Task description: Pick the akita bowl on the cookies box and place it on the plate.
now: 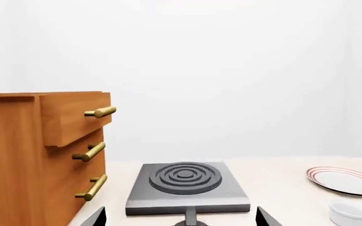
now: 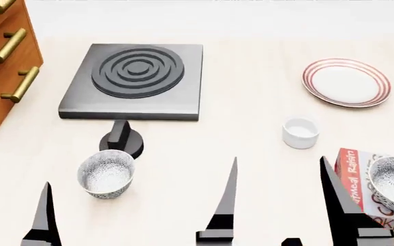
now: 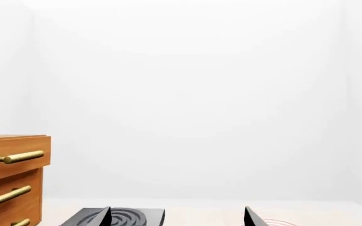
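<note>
At my left side, my left gripper (image 2: 139, 205) is hanging wide open near the other grey-patterned bowl (image 2: 106, 173); rightward, my right gripper (image 2: 282, 202), seemingly also open, is waiting beside the patterned akita bowl (image 2: 393, 183) sitting on the red-and-white cookies box (image 2: 351, 177); I'm judging reaching comes next, the red-ringed white plate (image 2: 346, 82) lying beyond
</note>
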You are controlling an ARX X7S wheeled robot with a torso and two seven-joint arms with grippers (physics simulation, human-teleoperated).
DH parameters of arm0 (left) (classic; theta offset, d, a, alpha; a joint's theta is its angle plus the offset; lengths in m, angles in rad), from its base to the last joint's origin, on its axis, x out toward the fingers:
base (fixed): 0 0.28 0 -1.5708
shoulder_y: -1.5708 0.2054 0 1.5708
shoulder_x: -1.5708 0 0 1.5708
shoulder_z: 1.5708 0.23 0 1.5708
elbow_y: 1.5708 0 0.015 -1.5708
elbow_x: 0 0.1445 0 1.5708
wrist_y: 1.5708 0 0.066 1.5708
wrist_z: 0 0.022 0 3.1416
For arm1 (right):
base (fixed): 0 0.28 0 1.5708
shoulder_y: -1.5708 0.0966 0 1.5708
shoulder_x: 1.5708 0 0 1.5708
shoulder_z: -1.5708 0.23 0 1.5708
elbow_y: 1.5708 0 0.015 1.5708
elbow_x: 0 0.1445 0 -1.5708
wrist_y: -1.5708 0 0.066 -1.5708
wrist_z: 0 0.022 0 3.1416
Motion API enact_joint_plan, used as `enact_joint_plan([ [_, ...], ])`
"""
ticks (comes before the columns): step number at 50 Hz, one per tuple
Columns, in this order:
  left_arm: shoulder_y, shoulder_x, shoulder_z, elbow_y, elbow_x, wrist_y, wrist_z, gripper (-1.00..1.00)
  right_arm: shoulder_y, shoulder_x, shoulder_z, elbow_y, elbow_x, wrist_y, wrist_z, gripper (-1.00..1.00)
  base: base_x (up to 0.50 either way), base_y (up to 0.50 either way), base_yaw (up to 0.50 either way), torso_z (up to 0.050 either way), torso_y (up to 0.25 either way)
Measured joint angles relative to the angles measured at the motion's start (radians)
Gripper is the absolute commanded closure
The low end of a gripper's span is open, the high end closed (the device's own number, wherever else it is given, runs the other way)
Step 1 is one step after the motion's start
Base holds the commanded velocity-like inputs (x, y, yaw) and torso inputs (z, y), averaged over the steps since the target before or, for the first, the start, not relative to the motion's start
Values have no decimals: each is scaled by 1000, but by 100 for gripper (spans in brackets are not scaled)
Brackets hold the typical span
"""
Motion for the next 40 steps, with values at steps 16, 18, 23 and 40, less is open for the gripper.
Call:
enact_joint_plan([
  [16, 0, -14, 11, 8, -18, -3, -14, -100, 6, 16, -9, -24, 20, 14, 17, -100, 500, 0, 0, 0, 0],
  [18, 0, -16, 12, 9, -20, -3, -16, -100, 6, 17, -9, -24, 22, 14, 19, -100, 500, 0, 0, 0, 0],
  [23, 1, -20, 15, 9, -24, -2, -20, -100, 7, 21, -11, -26, 28, 16, 24, -100, 500, 0, 0, 0, 0],
  [40, 0, -33, 23, 7, -36, 1, -35, -100, 9, 33, -25, -26, 47, 12, 37, -100, 307, -58, 0, 0, 1],
])
